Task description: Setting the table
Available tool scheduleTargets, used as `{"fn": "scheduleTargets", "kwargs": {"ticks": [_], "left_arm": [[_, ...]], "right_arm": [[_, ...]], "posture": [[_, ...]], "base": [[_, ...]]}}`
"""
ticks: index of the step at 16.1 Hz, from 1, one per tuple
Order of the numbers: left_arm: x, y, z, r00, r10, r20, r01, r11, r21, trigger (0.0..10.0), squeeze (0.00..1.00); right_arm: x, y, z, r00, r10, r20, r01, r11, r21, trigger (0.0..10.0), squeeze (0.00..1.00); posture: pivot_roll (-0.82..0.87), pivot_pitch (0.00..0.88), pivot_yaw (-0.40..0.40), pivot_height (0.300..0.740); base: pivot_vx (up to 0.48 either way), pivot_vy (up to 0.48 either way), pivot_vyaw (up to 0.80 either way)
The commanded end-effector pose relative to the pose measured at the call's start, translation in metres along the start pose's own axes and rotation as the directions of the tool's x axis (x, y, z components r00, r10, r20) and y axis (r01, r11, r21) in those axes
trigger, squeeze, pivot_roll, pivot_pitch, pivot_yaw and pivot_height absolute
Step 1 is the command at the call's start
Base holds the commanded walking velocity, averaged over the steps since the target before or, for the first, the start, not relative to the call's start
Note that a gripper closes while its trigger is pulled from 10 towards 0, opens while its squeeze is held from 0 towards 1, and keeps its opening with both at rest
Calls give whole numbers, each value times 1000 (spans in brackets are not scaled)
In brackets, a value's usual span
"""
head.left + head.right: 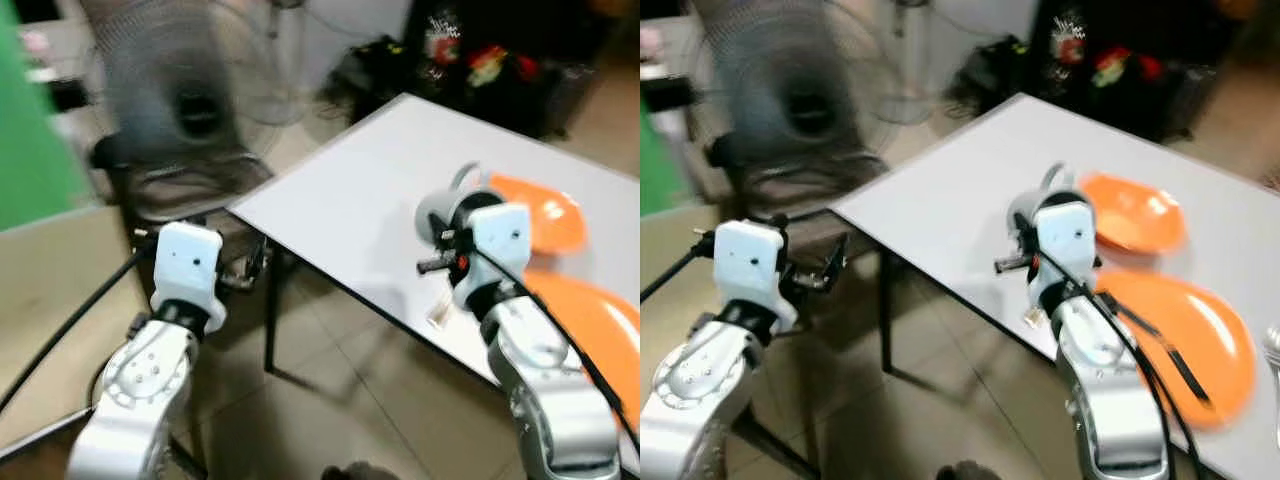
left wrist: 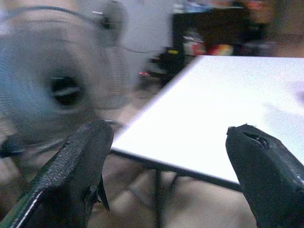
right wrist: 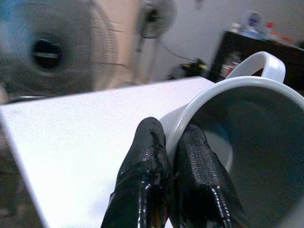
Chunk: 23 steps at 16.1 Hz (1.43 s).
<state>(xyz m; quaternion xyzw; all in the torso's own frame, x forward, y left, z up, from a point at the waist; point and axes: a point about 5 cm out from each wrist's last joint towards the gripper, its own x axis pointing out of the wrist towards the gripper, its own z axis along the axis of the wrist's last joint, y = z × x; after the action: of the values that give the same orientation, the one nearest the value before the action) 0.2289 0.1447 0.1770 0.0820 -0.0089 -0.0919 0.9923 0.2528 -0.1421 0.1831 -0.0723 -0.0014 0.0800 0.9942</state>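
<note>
My right gripper (image 3: 171,130) is shut on the rim of a pale grey mug (image 3: 247,142), with one finger inside and one outside. It holds the mug (image 1: 1038,200) tilted over the white table (image 1: 960,200), near the table's front edge. Just to the right of the mug an orange bowl (image 1: 1135,212) lies on the table, and an orange plate (image 1: 1185,340) lies to its right front. My left gripper (image 2: 166,175) stands open and empty off the table's left corner, over the floor (image 1: 245,268).
A standing fan (image 1: 190,100) and a dark chair (image 1: 190,195) are to the left of the table corner. A dark cabinet (image 1: 490,60) stands behind the table. A piece of silver cutlery (image 1: 1272,345) lies at the right edge. Tiled floor (image 1: 330,400) lies below.
</note>
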Motion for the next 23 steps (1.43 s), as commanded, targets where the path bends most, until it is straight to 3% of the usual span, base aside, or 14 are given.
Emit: {"fn": "scheduleTargets", "kwargs": {"ticks": [1, 6, 10, 15, 18, 23], "left_arm": [[1, 2, 1, 1000, 1, 7, -1, 1000, 12, 10000, 0], [10, 9, 6, 999, -33, 24, 33, 999, 13, 10000, 0], [12, 10, 7, 999, -41, 28, 41, 999, 1, 10000, 0], [9, 9, 5, 998, 11, 61, -11, 1000, 9, 10000, 0], [7, 10, 3, 998, 16, 57, -15, 1000, -25, 10000, 0], [6, 14, 1, 997, 47, 59, -45, 998, -42, 10000, 0]], "right_arm": [[-1, -3, 6, 999, -23, 22, 24, 1000, -11, 10000, 0], [-6, -1, -2, 995, -96, -2, 96, 995, 16, 10000, 0], [-8, -7, -3, 993, -122, -4, 122, 993, 8, 10000, 0], [-1, -11, -2, 996, -91, -22, 90, 995, -32, 10000, 0], [3, -15, -4, 997, -43, -61, 37, 994, -107, 10000, 0], [11, -13, 5, 997, 55, -46, -61, 987, -152, 10000, 0]], "posture": [[-35, 33, -58, 740], [-32, 26, 23, 740], [-33, 29, 28, 740], [-37, 32, -13, 740], [-41, 33, -28, 740], [-43, 32, -48, 740]], "base": [[0, 0, -800], [0, 0, -800], [0, 0, -800], [0, 0, -800], [0, 0, -692], [247, 0, 0]]}}
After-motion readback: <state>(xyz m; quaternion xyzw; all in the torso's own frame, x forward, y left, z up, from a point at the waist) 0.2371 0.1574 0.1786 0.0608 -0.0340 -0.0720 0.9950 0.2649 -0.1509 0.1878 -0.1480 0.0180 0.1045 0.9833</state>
